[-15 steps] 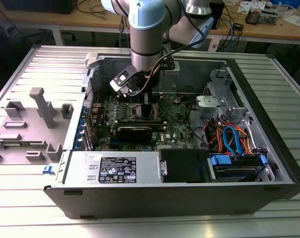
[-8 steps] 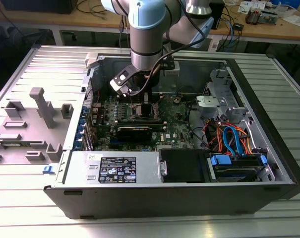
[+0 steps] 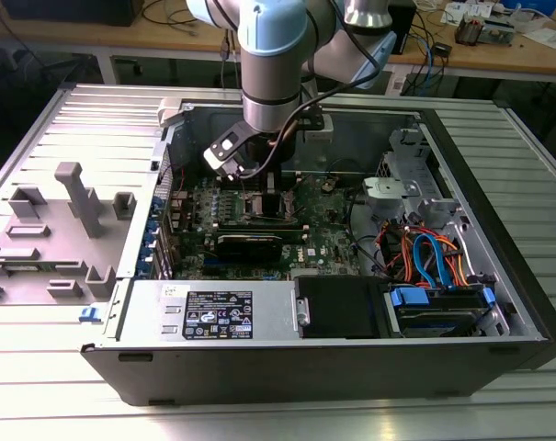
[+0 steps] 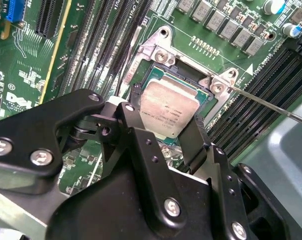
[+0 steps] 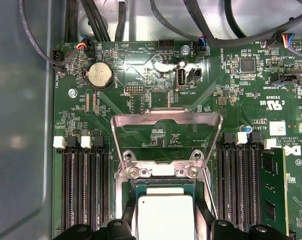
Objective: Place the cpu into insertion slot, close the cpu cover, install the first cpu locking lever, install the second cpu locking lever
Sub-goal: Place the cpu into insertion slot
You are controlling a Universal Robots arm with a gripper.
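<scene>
**Chip at the socket, cover up**

Starting at the exterior view's left: a pale grey plastic fixture tray [image 3: 66,220] with upright blocks, well apart from the work. Next, toward the middle, the open dark metal computer case [image 3: 351,372], laid on its side so as to turn the green motherboard [image 3: 328,243] upward. Reaching down into it from the upper middle of the frame, a pale blue and silver arm [image 3: 273,55] ending in the black two-finger gripper [image 3: 259,188], low over the board's centre.

In the second wrist view, pinches the small flat square silver-grey metal cpu [image 4: 168,112] narrowly between black fingers [image 4: 193,140] set against two opposite edges, presumably to keep the chip level and its underside untouched. Holds it right at the square, dark-framed, silver-rimmed insertion slot [image 4: 183,74]; cannot tell whether seated or just above.

In the first wrist view, leaves the thin silver metal cpu cover [image 5: 165,114], a hinged window frame, tipped up and open just beyond the slot, giving the chip a clear way in. Likewise, in the second wrist view, a thin silver wire lever [image 4: 270,102] swung out and unlatched, clear of the slot.

At the exterior view's right, blue and orange cables [image 3: 434,253] by the drive cage, well apart from the gripper.
</scene>
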